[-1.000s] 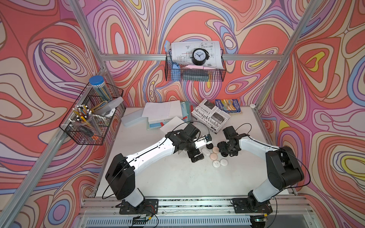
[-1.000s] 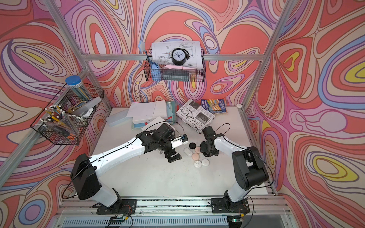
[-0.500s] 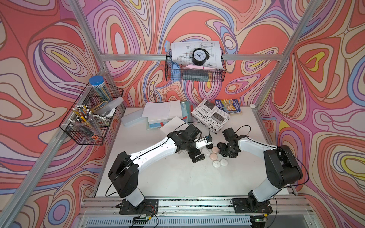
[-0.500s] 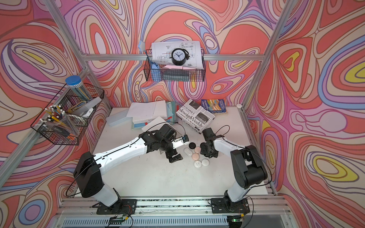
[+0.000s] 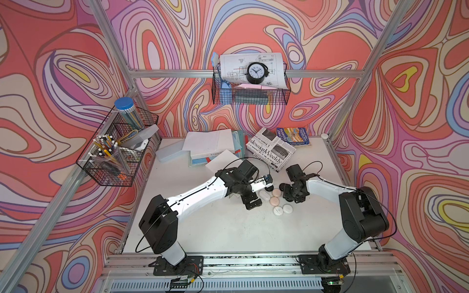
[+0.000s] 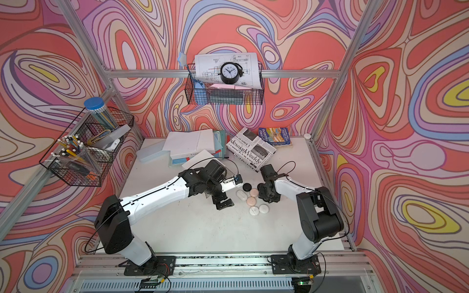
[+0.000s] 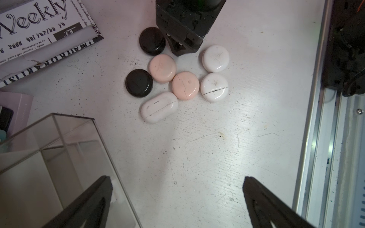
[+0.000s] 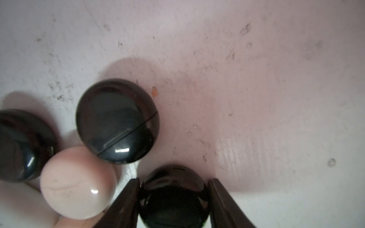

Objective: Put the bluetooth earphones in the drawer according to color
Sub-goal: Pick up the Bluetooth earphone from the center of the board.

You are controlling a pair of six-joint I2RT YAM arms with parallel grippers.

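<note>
The right gripper (image 8: pixel 174 181) stands low over the white table (image 8: pixel 256 79), its jaws set narrow against both sides of the gripped black case (image 8: pixel 173 203). Only the right wrist view shows this contact. In the left wrist view and in both top views the gripper's body covers that case. The left gripper (image 7: pixel 176 178) hangs with its jaws wide apart and nothing between them, just beside the clear drawer (image 7: pixel 73 117), which is plain only in the left wrist view. That same view lays out the other seven bluetooth earphones (image 7: pixel 185 85) in a tight cluster on the table, just beside the right gripper and near the newspaper (image 7: pixel 39 29). Two are black, two pale pink and three white. They are smooth, rounded pebbles, and several show a fine lid seam. The black ones are glossy and catch the light. Two of the white ones are round and scuffed, and the third is oblong.
</note>
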